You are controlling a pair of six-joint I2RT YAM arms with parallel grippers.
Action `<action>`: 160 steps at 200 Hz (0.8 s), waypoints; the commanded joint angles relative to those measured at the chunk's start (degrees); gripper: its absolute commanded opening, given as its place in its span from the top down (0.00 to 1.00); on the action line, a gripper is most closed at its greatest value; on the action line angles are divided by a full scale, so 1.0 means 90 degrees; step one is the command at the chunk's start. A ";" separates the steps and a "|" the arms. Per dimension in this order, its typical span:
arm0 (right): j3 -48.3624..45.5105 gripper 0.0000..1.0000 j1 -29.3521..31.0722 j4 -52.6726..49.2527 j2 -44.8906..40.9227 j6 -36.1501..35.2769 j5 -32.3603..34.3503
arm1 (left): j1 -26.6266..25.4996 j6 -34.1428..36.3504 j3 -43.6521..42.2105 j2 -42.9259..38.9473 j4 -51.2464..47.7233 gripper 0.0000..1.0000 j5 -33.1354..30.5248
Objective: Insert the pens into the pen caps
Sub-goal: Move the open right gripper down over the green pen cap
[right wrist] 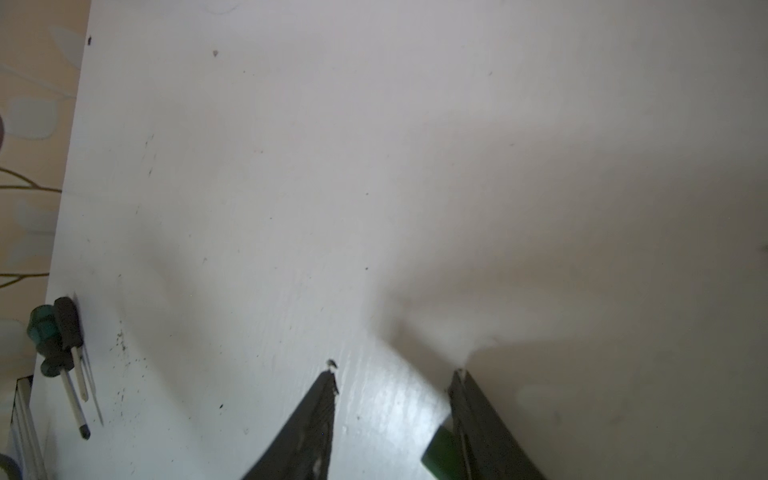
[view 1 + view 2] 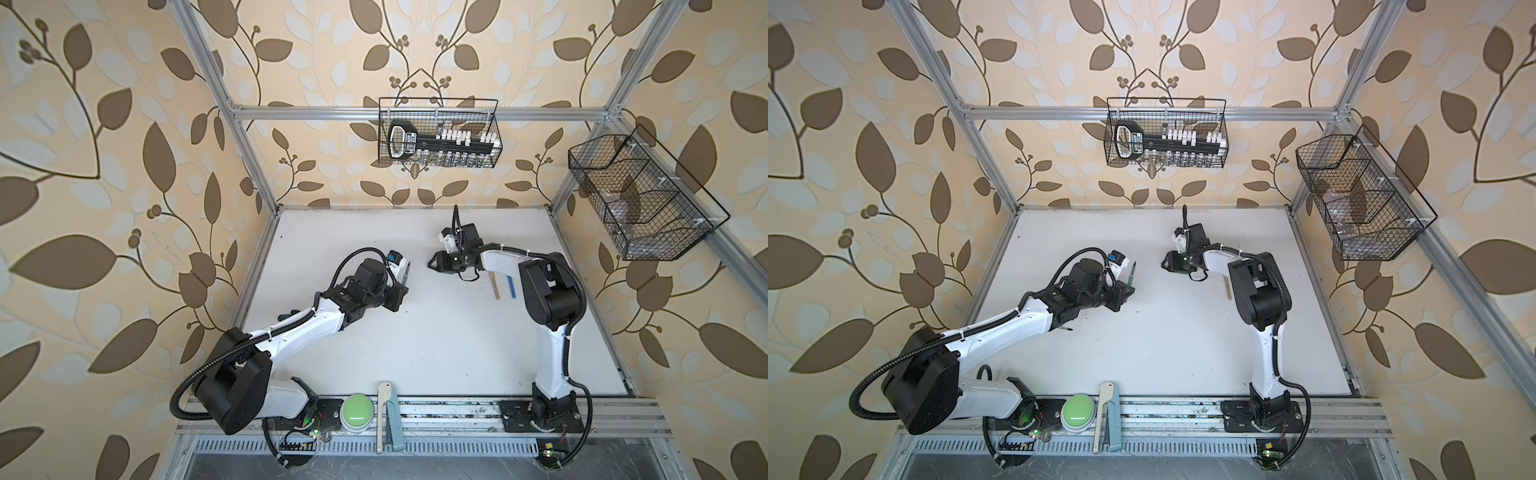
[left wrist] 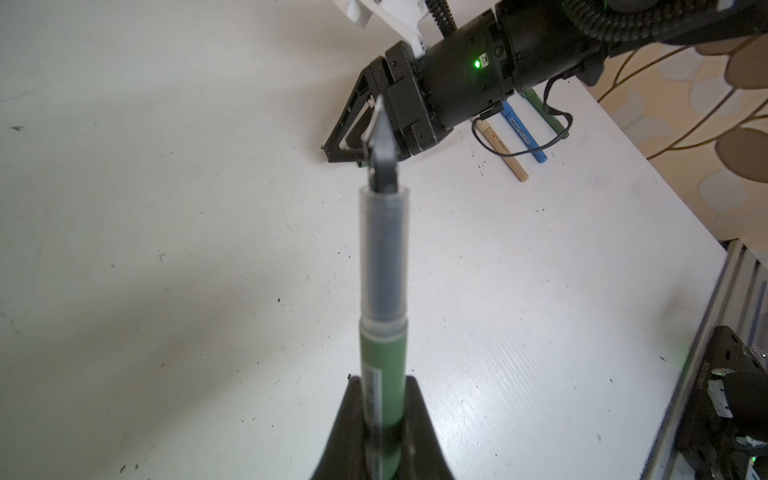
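My left gripper (image 3: 382, 440) is shut on a dark green pen (image 3: 383, 291). The pen sticks out past its fingers, and its dark pointed tip aims toward my right gripper (image 3: 347, 156). In both top views this green pen (image 2: 405, 272) (image 2: 1133, 272) rises from the left gripper (image 2: 400, 291) (image 2: 1128, 291) at table centre-left. The right gripper (image 1: 395, 373) (image 2: 432, 262) is low over the table with its jaws apart. A dark green pen cap (image 1: 440, 453) shows against the inner face of one finger. A tan pen (image 3: 505, 153) (image 2: 494, 284), a blue pen (image 3: 524, 134) (image 2: 511, 286) and a green pen (image 3: 545, 113) lie behind the right arm.
Two screwdrivers (image 1: 62, 336) lie near the table's left edge. A wire basket (image 2: 438, 133) of parts hangs on the back rail, and another wire basket (image 2: 640, 199) hangs on the right. A green button (image 2: 358, 409) and a white-handled tool (image 2: 384, 415) sit on the front rail.
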 commanded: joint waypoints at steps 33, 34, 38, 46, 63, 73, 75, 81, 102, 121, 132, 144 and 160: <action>-0.0178 0.59 0.0128 -0.1125 -0.0213 -0.0604 -0.0008 | 0.0039 0.0150 -0.0057 -0.0281 0.0056 1.00 -0.0026; -0.0186 0.59 0.0127 -0.1134 -0.0234 -0.0606 0.0003 | 0.0034 0.0150 -0.0059 -0.0283 0.0056 1.00 -0.0022; -0.0233 0.59 0.0117 -0.1172 -0.0304 -0.0630 0.0052 | 0.0039 0.0150 -0.0060 -0.0291 0.0057 1.00 -0.0035; -0.0327 0.59 0.0117 -0.1259 -0.0441 -0.0658 0.0147 | 0.0031 0.0155 -0.0060 -0.0300 0.0048 1.00 -0.0046; -0.0426 0.59 0.0108 -0.1452 -0.0697 -0.0649 0.0294 | 0.0032 0.0158 -0.0050 -0.0317 0.0028 1.00 -0.0048; -0.0460 0.60 0.0101 -0.1582 -0.0836 -0.0590 0.0397 | 0.0033 0.0152 -0.0050 -0.0336 0.0018 1.00 -0.0046; -0.0463 0.60 0.0106 -0.1611 -0.0859 -0.0571 0.0423 | 0.0038 0.0158 -0.0050 -0.0337 0.0018 1.00 -0.0048; -0.0484 0.60 0.0083 -0.1664 -0.0941 -0.0528 0.0478 | 0.0031 0.0161 -0.0055 -0.0349 0.0013 1.00 -0.0044; -0.0679 0.60 0.0063 -0.1549 -0.1305 -0.0414 0.0495 | 0.0038 0.0178 -0.0088 -0.0407 0.0026 1.00 -0.0058; -0.0814 0.58 0.0063 -0.1317 -0.1595 -0.0205 0.0511 | 0.0037 0.0167 -0.0109 -0.0432 0.0057 1.00 -0.0048; -0.0754 0.56 0.0068 -0.1382 -0.1624 -0.0127 0.0688 | 0.0030 0.0169 -0.0107 -0.0432 0.0047 1.00 -0.0038; -0.0596 0.55 0.0045 -0.1575 -0.1534 -0.0068 0.0928 | 0.0037 0.0166 -0.0107 -0.0425 0.0056 1.00 -0.0021; -0.0506 0.55 0.0003 -0.1540 -0.1375 -0.0065 0.1080 | 0.0039 0.0158 -0.0115 -0.0404 0.0095 1.00 0.0015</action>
